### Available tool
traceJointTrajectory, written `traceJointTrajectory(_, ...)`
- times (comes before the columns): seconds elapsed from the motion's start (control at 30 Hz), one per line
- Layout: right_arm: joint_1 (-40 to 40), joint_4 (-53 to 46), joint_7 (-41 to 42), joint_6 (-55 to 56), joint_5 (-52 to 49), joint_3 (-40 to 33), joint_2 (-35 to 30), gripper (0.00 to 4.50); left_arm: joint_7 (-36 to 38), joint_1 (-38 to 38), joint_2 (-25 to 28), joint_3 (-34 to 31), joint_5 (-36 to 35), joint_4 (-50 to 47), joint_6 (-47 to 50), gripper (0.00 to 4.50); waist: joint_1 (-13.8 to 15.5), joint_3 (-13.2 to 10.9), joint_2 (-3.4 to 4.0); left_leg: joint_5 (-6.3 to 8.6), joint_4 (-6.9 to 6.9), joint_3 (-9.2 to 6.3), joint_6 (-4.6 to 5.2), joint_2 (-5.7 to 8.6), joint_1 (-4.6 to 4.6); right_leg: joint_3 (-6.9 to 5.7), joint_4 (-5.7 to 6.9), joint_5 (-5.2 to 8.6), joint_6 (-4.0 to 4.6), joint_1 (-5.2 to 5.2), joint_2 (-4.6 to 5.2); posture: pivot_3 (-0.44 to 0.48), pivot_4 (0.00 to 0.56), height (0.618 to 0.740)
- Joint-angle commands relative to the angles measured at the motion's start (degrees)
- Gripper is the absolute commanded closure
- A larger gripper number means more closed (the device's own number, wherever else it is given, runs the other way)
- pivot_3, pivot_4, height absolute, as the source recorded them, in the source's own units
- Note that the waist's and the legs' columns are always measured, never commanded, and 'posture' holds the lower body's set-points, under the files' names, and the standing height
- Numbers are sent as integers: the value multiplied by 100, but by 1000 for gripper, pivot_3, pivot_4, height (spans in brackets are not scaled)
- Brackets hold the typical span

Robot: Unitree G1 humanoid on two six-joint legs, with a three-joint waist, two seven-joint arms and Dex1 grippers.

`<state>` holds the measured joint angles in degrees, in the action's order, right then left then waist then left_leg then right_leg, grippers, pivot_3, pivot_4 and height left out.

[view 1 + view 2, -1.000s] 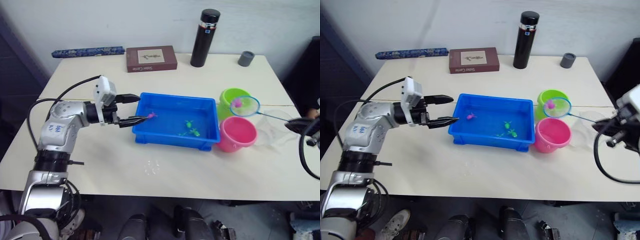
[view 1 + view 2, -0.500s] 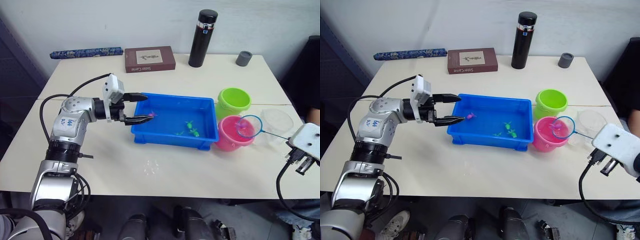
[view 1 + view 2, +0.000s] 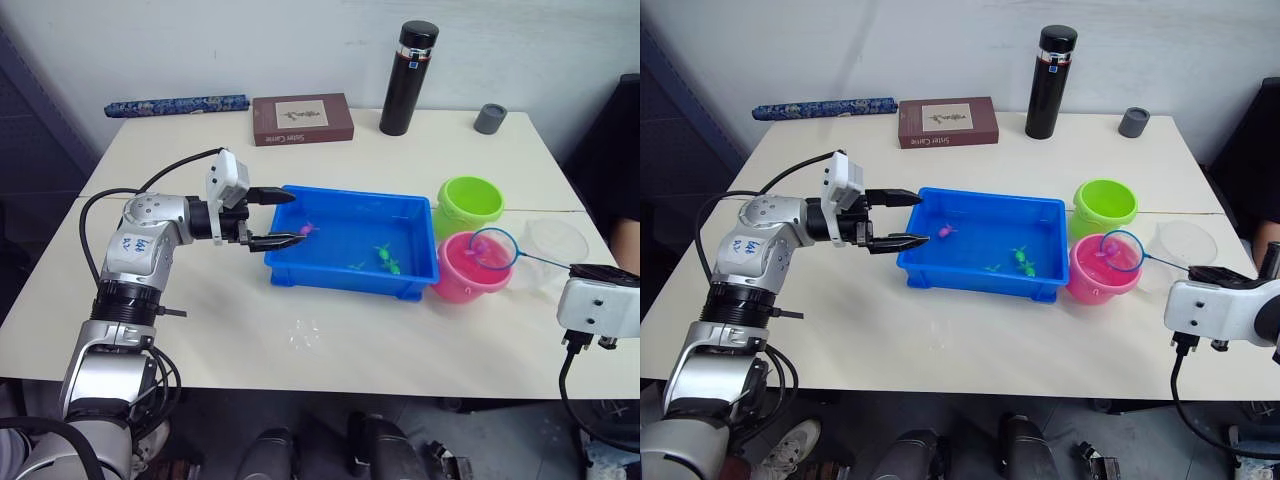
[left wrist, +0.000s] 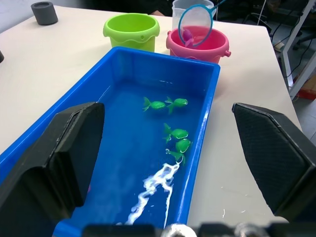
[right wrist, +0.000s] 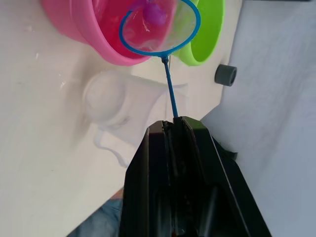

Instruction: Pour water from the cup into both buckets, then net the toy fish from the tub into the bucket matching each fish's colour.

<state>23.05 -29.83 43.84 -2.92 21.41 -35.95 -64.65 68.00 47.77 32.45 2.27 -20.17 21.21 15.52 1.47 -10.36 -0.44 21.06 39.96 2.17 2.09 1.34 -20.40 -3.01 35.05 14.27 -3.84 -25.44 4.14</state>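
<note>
The blue tub (image 3: 352, 241) holds water, several green fish (image 4: 175, 132) and one pink fish (image 3: 307, 229). My left gripper (image 3: 295, 217) is open, its fingers high above the tub's left end. To the right of the tub stand the lime green bucket (image 3: 470, 204) and, nearer me, the pink bucket (image 3: 466, 270). My right gripper (image 5: 174, 121) is shut on the thin handle of the net (image 5: 159, 27). The blue hoop hangs over the pink bucket with a pink fish (image 5: 155, 14) in its mesh. The clear cup (image 3: 555, 240) stands right of the buckets, under the handle.
At the back of the table are a tall black flask (image 3: 408, 79), a small grey cup (image 3: 489, 118), a brown book (image 3: 302, 118) and a rolled blue item (image 3: 176, 104). A small puddle of water (image 3: 304, 333) lies in front of the tub.
My right arm has carried the net with the pink fish from above the green bucket to over the pink bucket. The left gripper stays open at the tub's left end.
</note>
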Motion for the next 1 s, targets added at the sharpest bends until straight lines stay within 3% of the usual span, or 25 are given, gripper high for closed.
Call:
traceJointTrajectory(0.03,-68,79,-339,571,500,-196,125,4500,15,55,7,-119,-27,-78,-46,45,1,0,0,0,1,0,0,0,0,0,2,0,0,0,0,0,150,740)
traceJointTrajectory(0.37,-46,103,-1150,1452,1538,-284,695,4500,-7,-8,-39,-119,-36,-113,-53,45,-2,0,0,0,4,2,0,0,0,3,12,0,0,0,-2,0,150,740)
traceJointTrajectory(1.0,122,213,-1501,2570,1775,-741,1045,4500,209,5,-50,-11,-19,-150,-11,45,-8,0,0,0,7,7,1,0,6,12,26,0,0,1,-5,0,150,740)
